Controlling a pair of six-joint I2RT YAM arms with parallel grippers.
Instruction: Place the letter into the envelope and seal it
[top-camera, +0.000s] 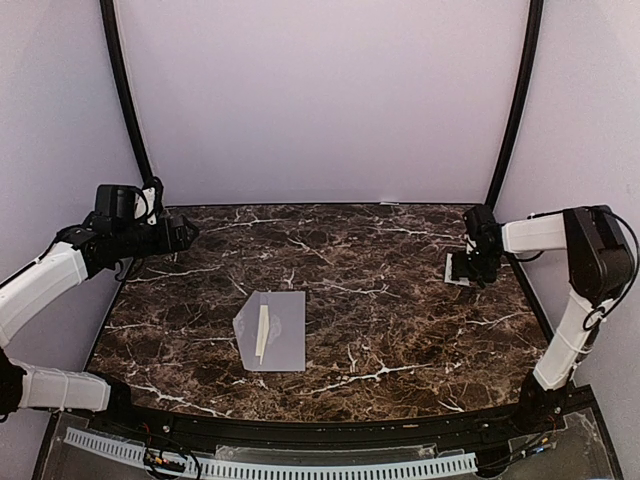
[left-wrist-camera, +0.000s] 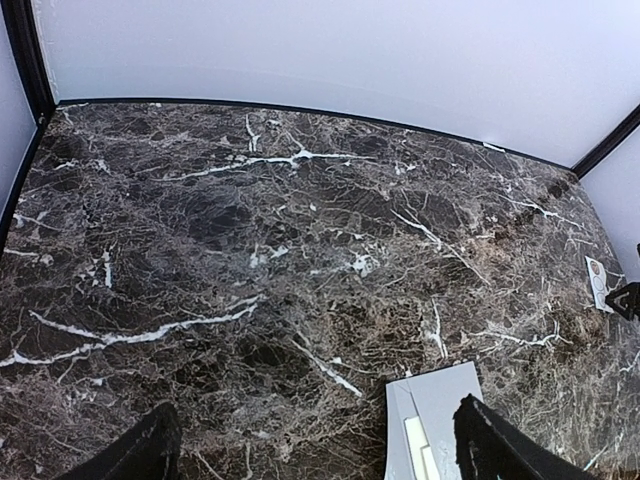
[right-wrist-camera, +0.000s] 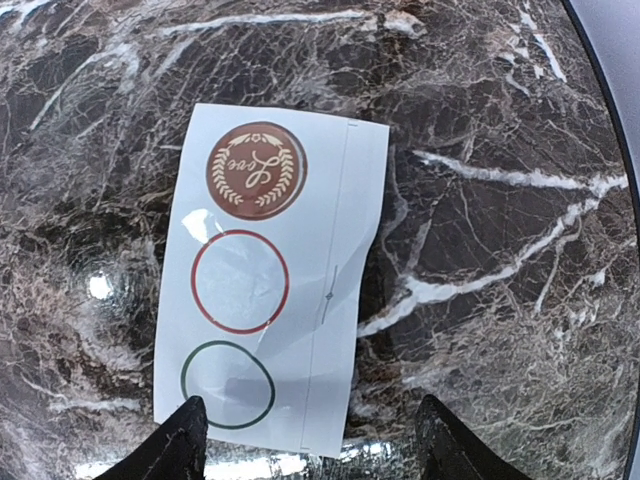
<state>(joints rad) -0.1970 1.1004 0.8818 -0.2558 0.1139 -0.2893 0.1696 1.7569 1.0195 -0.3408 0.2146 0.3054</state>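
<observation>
Sticker sheet (right-wrist-camera: 270, 275) is being straddled by the right gripper (right-wrist-camera: 315, 445), fingers apart, nothing held; lying flat, it risks being creased or pushed, not lifted. Left gripper (left-wrist-camera: 310, 455) is being held wide, empty; envelope (left-wrist-camera: 435, 420) is lying well below and away from its fingers.

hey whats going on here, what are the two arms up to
The right gripper hangs open over a small sticker sheet at the right side of the table, a finger on either side of the sheet's end. One brown seal sticker is left on the sheet. The envelope lies flat mid-table, flap spread to the left. The left gripper is open and empty, off at the left edge.
</observation>
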